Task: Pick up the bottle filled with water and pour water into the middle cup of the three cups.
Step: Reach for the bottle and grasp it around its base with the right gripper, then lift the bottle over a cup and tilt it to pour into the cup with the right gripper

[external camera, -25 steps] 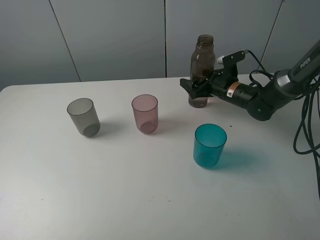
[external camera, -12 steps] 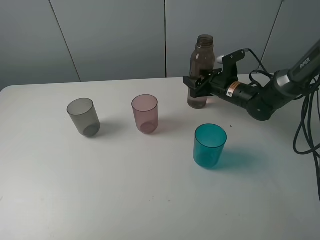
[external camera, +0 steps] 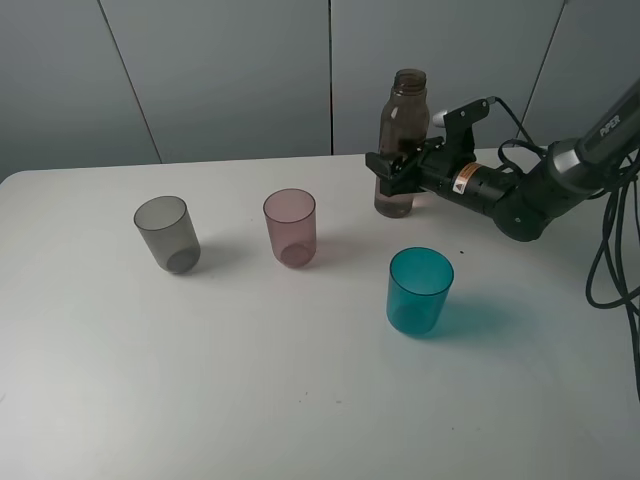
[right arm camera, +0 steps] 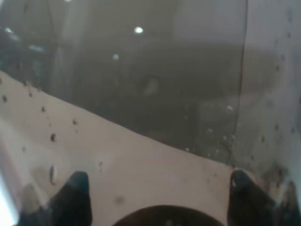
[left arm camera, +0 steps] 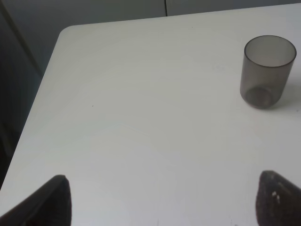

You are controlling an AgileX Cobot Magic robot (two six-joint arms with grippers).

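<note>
The smoky brown-grey bottle [external camera: 403, 140] stands upright and uncapped at the back of the white table [external camera: 250, 380]. My right gripper [external camera: 396, 172] is shut on its lower body from the right. In the right wrist view the bottle [right arm camera: 150, 94] fills the frame between the fingertips [right arm camera: 75, 190], with droplets and liquid showing inside. The three cups stand in a row: smoky grey [external camera: 166, 233] on the left, pink-mauve [external camera: 290, 227] in the middle, teal [external camera: 419, 291] on the right and nearer the front. My left gripper [left arm camera: 164, 207] is open and empty over the table's left part, the grey cup [left arm camera: 266, 70] ahead of it.
The table's rounded far-left corner and left edge [left arm camera: 51, 61] show in the left wrist view. Black cables [external camera: 610, 250] hang at the right behind the right arm [external camera: 520, 200]. A grey panelled wall stands behind the table.
The right gripper's jaws have closed in on the bottle's lower body. The bottle and the cups stay where they were.
</note>
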